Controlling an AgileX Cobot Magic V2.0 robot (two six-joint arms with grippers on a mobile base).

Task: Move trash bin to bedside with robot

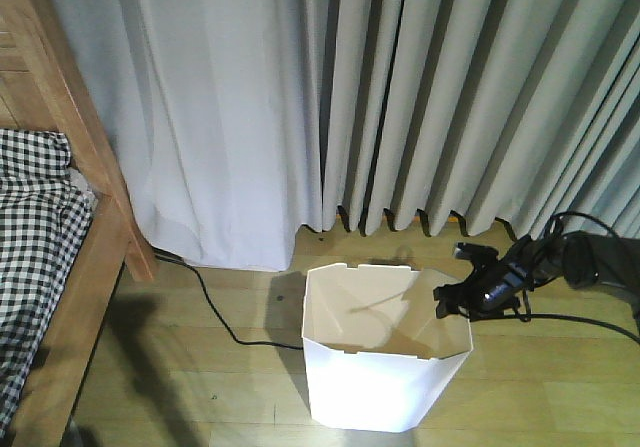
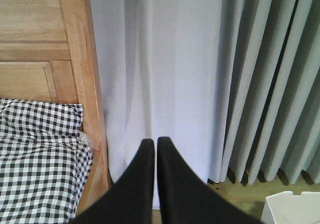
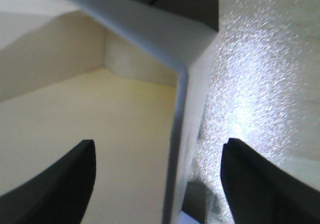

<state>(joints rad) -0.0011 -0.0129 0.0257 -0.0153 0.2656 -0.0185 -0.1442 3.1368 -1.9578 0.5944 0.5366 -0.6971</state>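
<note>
Trash bin (image 1: 375, 372) stands on wooden floor (image 1: 200, 387) before grey curtains (image 1: 450, 87); right pincer (image 1: 455, 300) at its three o'clock rim, spread astride the wall; bed (image 1: 45, 267) at nine o'clock, well apart; left pincer (image 2: 151, 144) pressed together

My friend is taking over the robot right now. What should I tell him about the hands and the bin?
Left hand: shut, holding nothing, raised and facing the curtain beside the bed.
Right hand: open, its fingers straddling the right wall of the trash bin, one inside and one outside. Not closed on it yet.
The bin stands upright on the wooden floor in front of the curtain, apart from the bed.
Done: right hand lined up on the rim.
Left: close on the wall, bring the bin over to the bedside, let go.
</note>
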